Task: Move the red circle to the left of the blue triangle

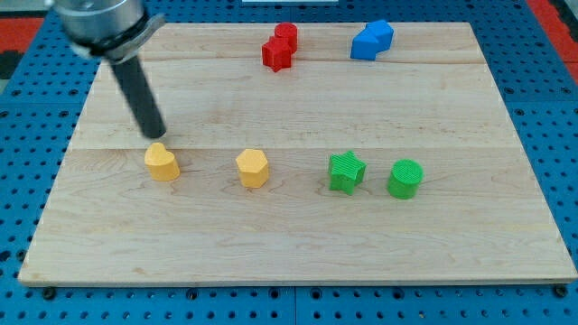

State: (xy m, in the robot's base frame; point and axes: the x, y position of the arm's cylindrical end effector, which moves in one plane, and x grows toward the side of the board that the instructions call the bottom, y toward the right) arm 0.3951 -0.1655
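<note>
Two red blocks touch each other near the view's top centre: the upper one (287, 35) looks round, and the shape of the lower one (275, 56) is unclear. Two blue blocks touch at the top right: one angular, perhaps the triangle (382, 32), and another (363, 46) to its upper right. My tip (156, 134) is far from them at the view's left, just above a yellow block (163, 162) and very close to its top edge.
A second yellow block, roughly hexagonal (253, 168), sits at centre. A green star (346, 171) and a green circle (405, 179) sit to its right. The wooden board (298, 244) lies on a blue pegboard surface (27, 181).
</note>
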